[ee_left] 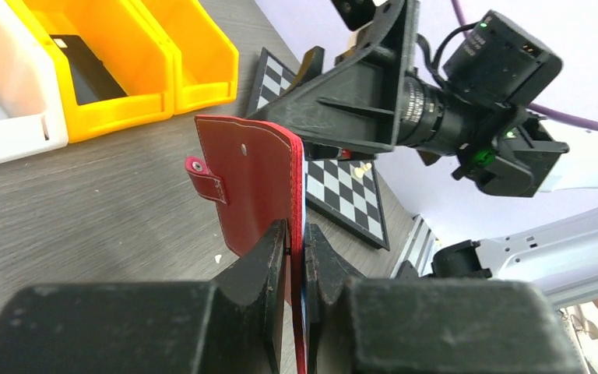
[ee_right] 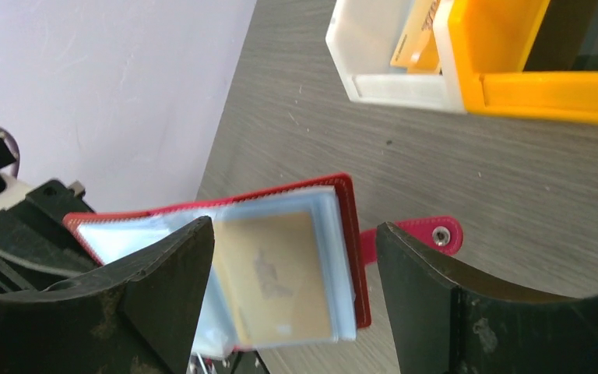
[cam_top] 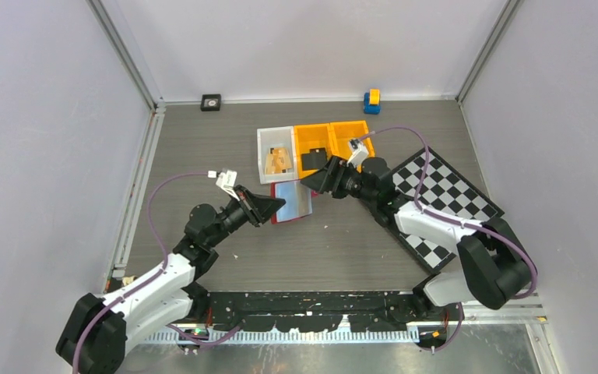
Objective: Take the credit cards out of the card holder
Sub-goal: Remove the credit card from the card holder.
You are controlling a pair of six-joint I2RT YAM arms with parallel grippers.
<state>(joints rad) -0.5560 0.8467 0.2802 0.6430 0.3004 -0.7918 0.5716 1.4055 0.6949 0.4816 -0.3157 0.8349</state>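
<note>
Your left claw (ee_left: 296, 243) pinches the near edge of the red holder (ee_left: 257, 179), its snap tab sticking out from the far edge. Just beyond, your right claw (ee_right: 294, 234) is spread wide over the holder's open sleeves, with a tan card (ee_right: 280, 280) in a sleeve between its fingers. Past that claw, more cards (ee_right: 416, 35) sit in a white bin (ee_right: 358, 70) on the counter (ee_right: 514, 171).

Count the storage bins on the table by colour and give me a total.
White bin: 1
Yellow bins: 2
Total: 3
</note>
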